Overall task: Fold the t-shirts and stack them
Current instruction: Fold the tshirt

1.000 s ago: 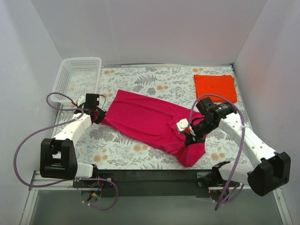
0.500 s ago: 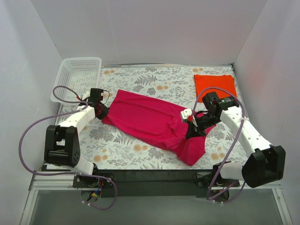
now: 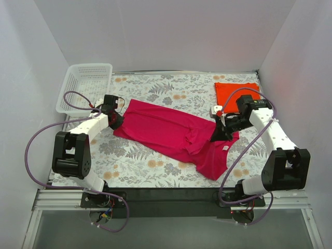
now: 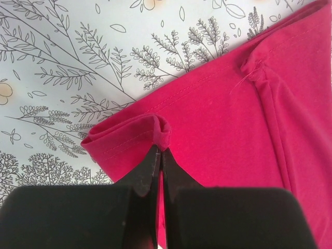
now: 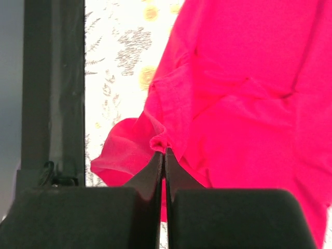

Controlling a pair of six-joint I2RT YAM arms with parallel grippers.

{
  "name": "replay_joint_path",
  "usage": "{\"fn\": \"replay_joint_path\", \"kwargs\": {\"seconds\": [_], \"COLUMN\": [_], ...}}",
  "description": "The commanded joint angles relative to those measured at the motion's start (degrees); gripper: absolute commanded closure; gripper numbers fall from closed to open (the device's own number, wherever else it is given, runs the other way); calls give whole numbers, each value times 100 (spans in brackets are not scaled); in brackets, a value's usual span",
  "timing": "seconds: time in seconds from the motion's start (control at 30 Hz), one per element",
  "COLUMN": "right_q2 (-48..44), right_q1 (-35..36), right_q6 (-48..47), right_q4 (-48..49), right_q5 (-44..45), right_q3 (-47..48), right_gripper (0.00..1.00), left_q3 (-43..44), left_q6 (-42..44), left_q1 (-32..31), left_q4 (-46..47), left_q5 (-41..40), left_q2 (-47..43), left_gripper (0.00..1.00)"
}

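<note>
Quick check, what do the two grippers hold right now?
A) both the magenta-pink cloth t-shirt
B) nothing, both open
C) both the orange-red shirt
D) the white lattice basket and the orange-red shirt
A: the left gripper and the right gripper are each shut on a bunched edge of the magenta-pink cloth t-shirt; the folded orange-red cloth t-shirt lies apart at the far right.

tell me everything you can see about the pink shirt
The pink t-shirt is plain magenta, soft-looking cloth with stitched hems. It lies stretched diagonally across the floral table cover, flat toward its left end, and folded over and rumpled toward its right, where a small white label shows. The left end effector is shut on a doubled-over edge at the left end. The right end effector is shut on a bunched fold at the other.
</note>
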Motion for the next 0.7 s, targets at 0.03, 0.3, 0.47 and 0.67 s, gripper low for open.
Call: {"fn": "replay_joint_path", "kwargs": {"seconds": [0.03, 0.3, 0.47, 0.67], "right_q2": [188, 75, -478, -936], "right_q1": [-285, -294, -181, 584], "right_q6": [-34, -631, -904, -667], "right_q4": [-50, -323, -332, -314], "right_q5": [-389, -557, -452, -416], "right_q3": [409, 155, -144, -320], "right_gripper": [99, 99, 99, 99], "left_q3": [312, 76, -600, -1190], "left_q6": [39, 40, -320, -514], "left_q1": [-14, -93, -102, -93], "left_q4": [5, -136, -495, -734], "left_q5": [-76, -50, -15, -137], "left_q2": [8, -552, -1414, -1864], "left_gripper": [100, 100, 100, 100]}}
